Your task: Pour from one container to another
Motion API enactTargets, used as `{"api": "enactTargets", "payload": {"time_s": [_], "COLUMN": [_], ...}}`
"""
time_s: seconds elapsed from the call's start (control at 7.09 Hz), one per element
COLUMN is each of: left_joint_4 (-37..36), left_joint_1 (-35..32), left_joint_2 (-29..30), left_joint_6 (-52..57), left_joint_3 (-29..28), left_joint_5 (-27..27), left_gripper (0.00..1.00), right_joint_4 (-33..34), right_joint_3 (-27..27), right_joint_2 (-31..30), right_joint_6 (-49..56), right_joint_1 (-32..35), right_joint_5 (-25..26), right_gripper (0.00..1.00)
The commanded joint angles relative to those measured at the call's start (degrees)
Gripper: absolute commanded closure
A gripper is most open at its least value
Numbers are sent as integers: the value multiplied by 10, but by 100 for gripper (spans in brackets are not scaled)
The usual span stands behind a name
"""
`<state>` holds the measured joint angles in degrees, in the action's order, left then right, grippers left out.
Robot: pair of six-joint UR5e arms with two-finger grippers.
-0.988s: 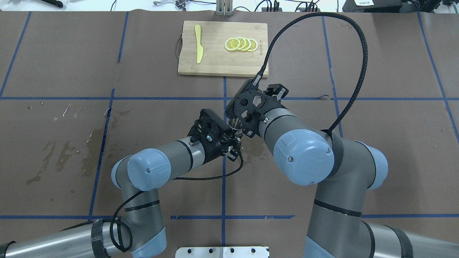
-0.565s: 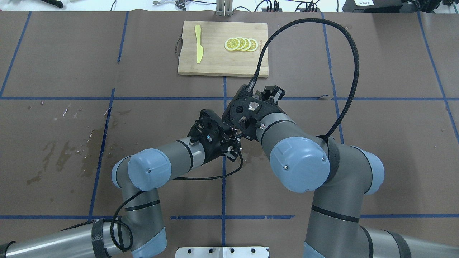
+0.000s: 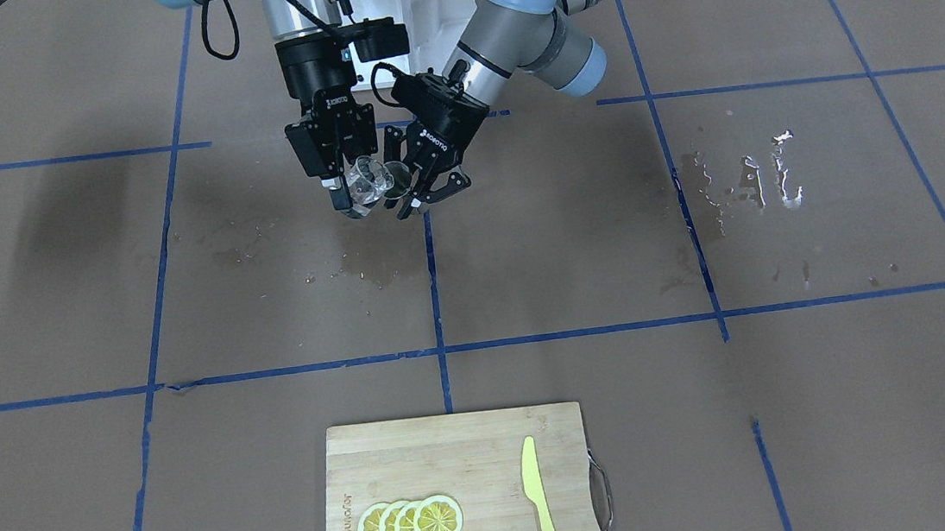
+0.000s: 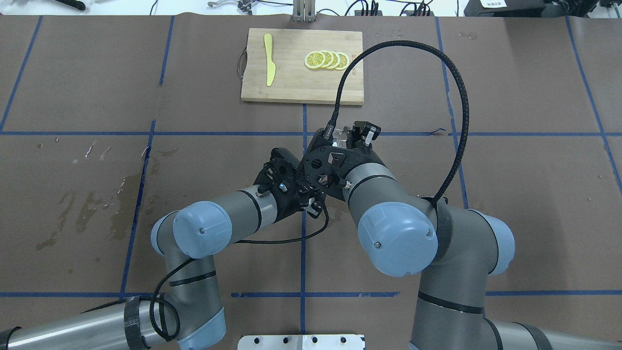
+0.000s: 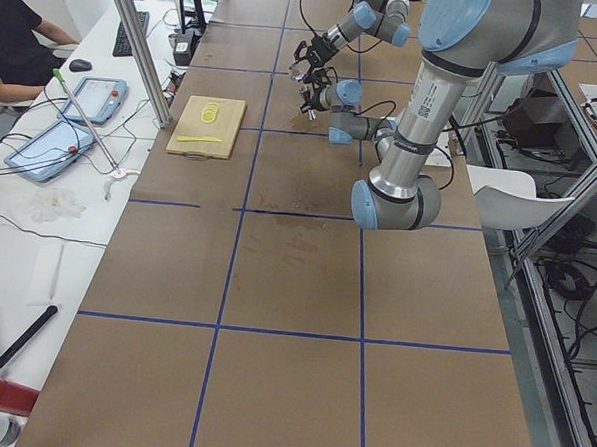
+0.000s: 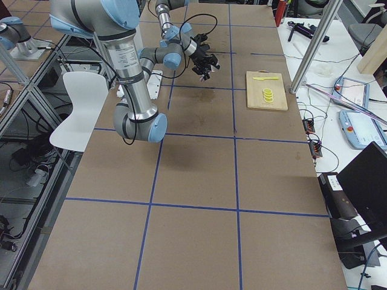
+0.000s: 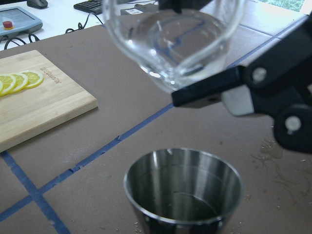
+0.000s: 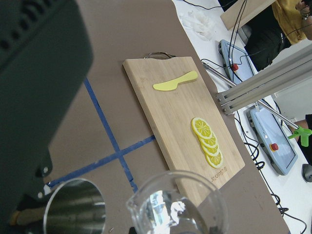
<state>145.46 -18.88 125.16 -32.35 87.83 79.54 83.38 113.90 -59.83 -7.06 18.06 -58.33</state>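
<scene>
1. Both task things are off the desk [image 3: 712,416], held in the air over its middle. They are closer to the robot's edge than the cutting board [image 4: 291,87] at the far edge, and a wet patch [image 3: 369,267] lies on the paper below them.
2. Key relation: the glass jug [image 7: 173,39] sits above and just beyond the steel cup [image 7: 183,190], as seen from the left wrist. The jug's lowest lip hangs over the cup's far rim, and there is a clear gap between lip and rim, so they do not touch.
3. Axes: the steel cup stands upright with its mouth open to the top. The glass jug is tipped, with its spout turned toward the cup. From the right wrist, the cup's mouth lies just beside the spout.
4. No stream shows between the two. There is clear liquid in the jug, and the cup seems to have a little at the bottom, though I cannot be sure.
5. Right hand [image 3: 353,192]: half open, clamped on the glass jug, with one black finger [image 7: 214,90] crossing under the glass wall.
6. Left hand [image 3: 423,189]: fingers closed around the steel cup, carrying it from the side. The two hands are almost touching.
7. Judgement: the pour depends on the right wrist rolling further. The spout looks aligned but near the rim's edge, so there is a risk of spilling past the cup.
8. Lemon slices [image 4: 326,60] and yellow knife [image 4: 269,58] lie on the board, well apart from the hands.
</scene>
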Motion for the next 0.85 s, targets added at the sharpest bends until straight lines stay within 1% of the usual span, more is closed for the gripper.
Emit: {"api": "enactTargets", "payload": {"time_s": [0.0,0.28,0.42,0.56,0.71], "left_joint_4": [0,1,1,1,1], "left_joint_1": [0,0,0,0,0], "left_joint_2": [0,0,0,0,0], "left_joint_6": [-1,0,0,0,-1], "left_joint_3": [0,0,0,0,0], "left_joint_5": [0,0,0,0,0], "left_gripper": [100,100,100,100,100], "right_joint_4": [1,0,0,1,1], "right_joint_3": [3,4,5,1,1], "right_joint_2": [0,2,2,15,16], "right_joint_6": [15,51,76,99,103], "right_joint_1": [-8,-14,-14,-16,-16], "right_joint_5": [14,37,41,51,52], "right_gripper": [100,100,100,100,100]}}
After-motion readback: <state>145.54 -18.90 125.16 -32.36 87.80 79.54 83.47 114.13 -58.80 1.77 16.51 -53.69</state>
